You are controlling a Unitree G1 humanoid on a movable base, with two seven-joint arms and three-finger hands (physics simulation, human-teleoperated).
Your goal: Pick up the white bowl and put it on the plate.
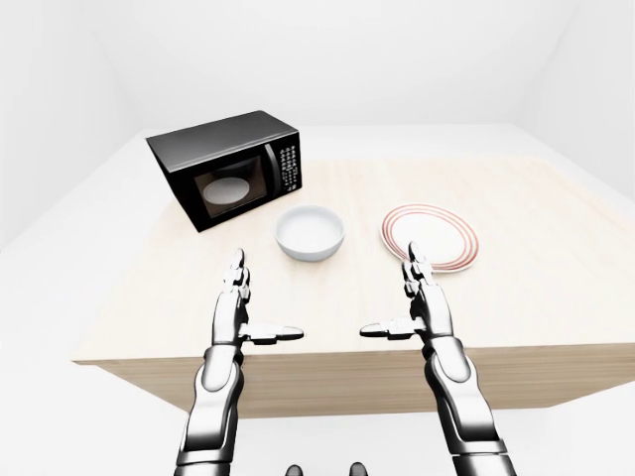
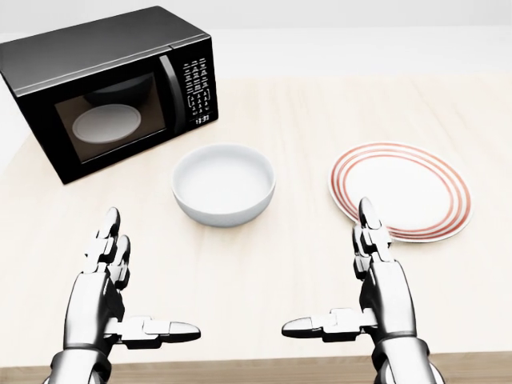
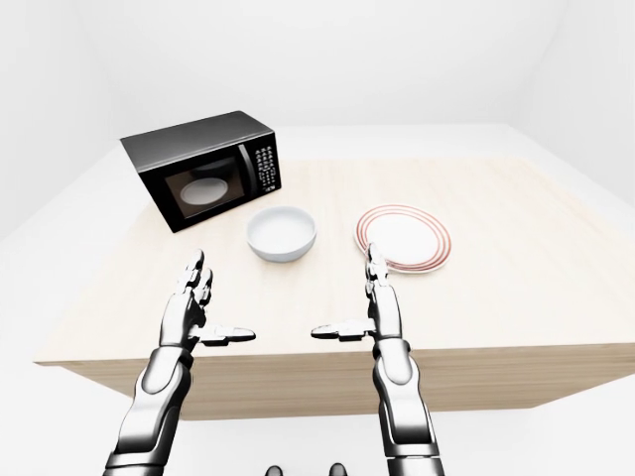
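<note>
On the wooden table point(image 2: 304, 264), the white bowl point(image 2: 224, 184) is seen between the black microwave point(image 2: 108, 88) and the red-ringed plate point(image 2: 400, 190), apart from both, while the left hand point(image 2: 108, 300) and right hand point(image 2: 376, 292) are held with fingers spread, empty, below it.

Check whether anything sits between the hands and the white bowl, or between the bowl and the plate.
Nothing visible does. Bare tabletop separates the open left hand and right hand from the white bowl, and the bowl from the plate. The microwave stands off that path.
</note>
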